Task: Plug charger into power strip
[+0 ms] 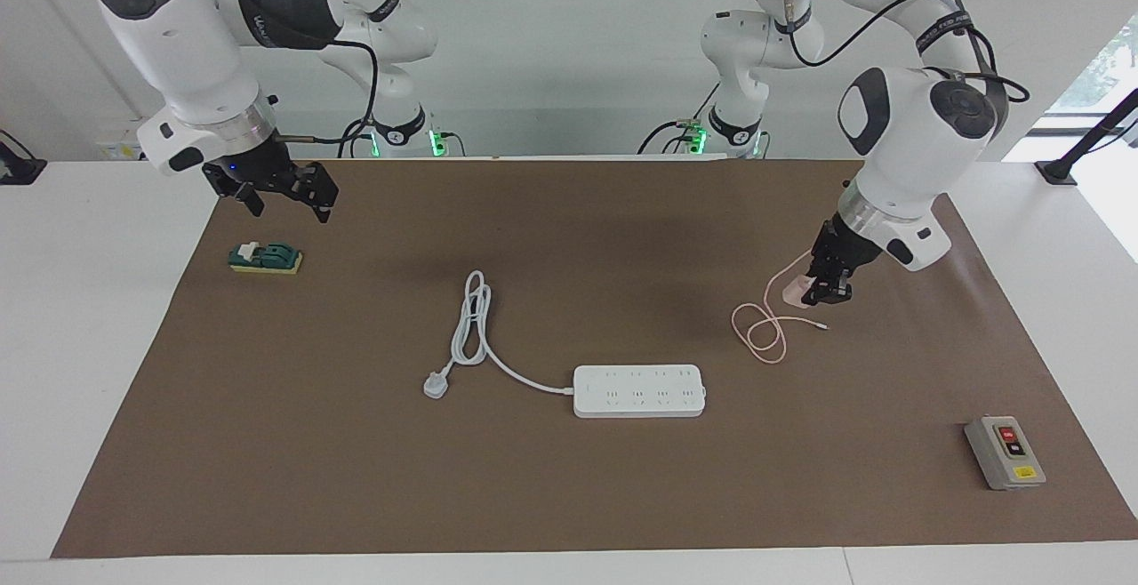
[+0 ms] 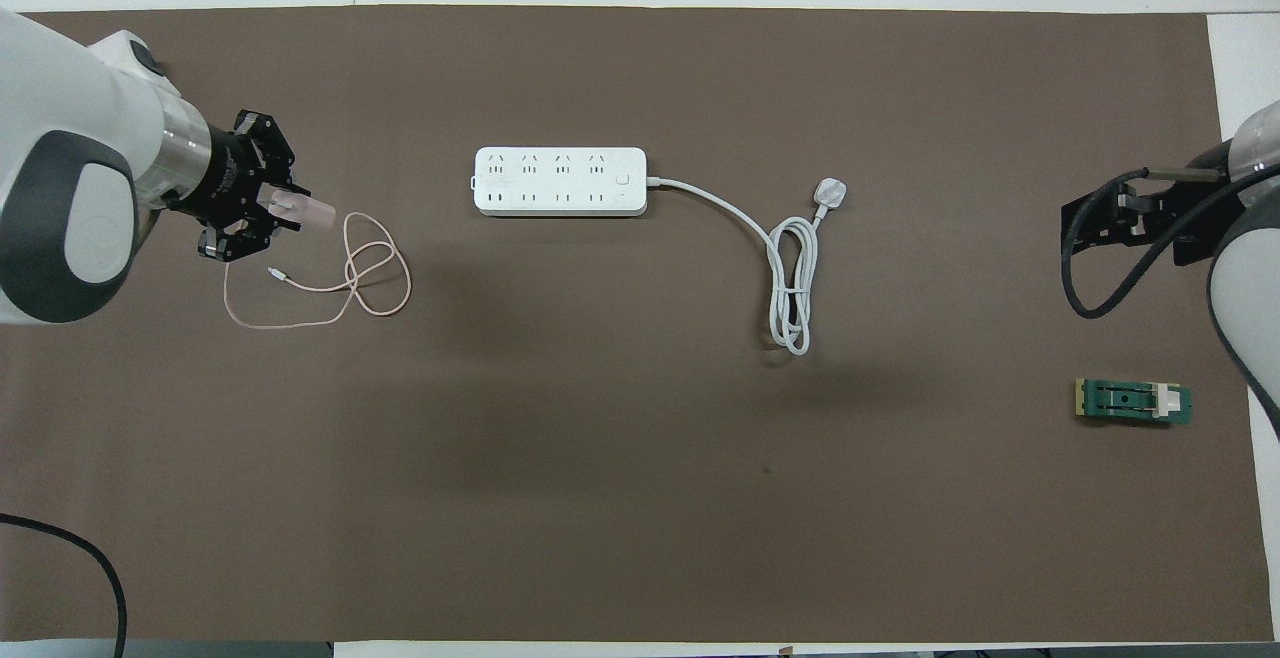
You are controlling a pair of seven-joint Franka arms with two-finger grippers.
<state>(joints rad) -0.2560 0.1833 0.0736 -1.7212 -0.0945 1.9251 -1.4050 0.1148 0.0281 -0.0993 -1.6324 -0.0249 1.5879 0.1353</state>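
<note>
My left gripper is shut on the charger, a small pale pink cube, and holds it well above the mat at the left arm's end of the table. Its thin pink cable trails down and lies looped on the mat. The power strip, a long flat white block, rests mid-table, farther from the robots than the charger. My right gripper hangs open over the right arm's end of the mat, holding nothing.
The strip's thick white cord coils toward the right arm's end and ends in a white plug. A green block lies nearer the robots than the right gripper. A grey button box sits at the mat's corner.
</note>
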